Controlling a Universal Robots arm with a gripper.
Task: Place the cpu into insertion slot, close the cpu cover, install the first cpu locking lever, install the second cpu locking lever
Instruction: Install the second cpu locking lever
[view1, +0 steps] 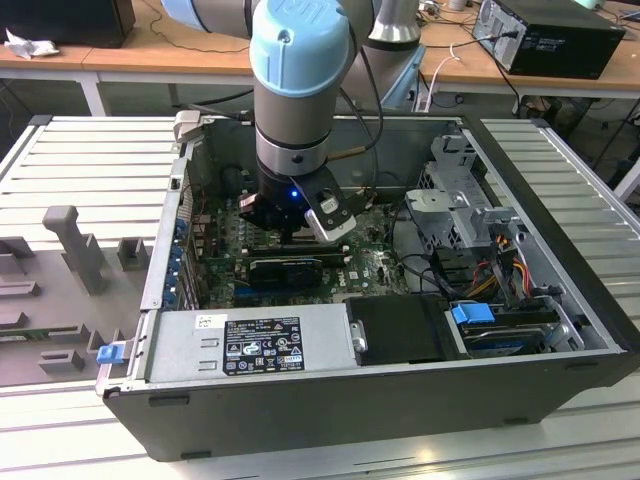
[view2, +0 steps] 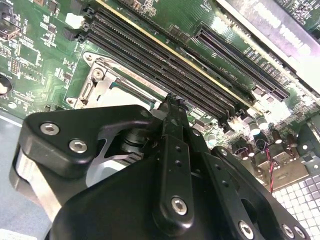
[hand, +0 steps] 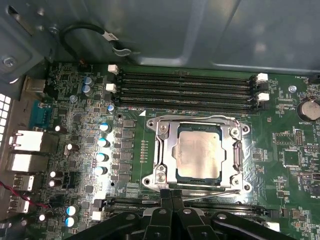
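Cpu (hand: 199, 151) seated in insertion slot (hand: 172, 167) under closed cpu cover (hand: 237, 151), pincer (hand: 172, 196) pinched narrow beside a thin locking lever (hand: 210, 194) at the socket's edge: lever step, likely needing a sideways hooking press.

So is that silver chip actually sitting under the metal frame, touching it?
Touching, it seems: in the first wrist view the cpu cover lies closed over the cpu, its rim overlapping the chip's edges.
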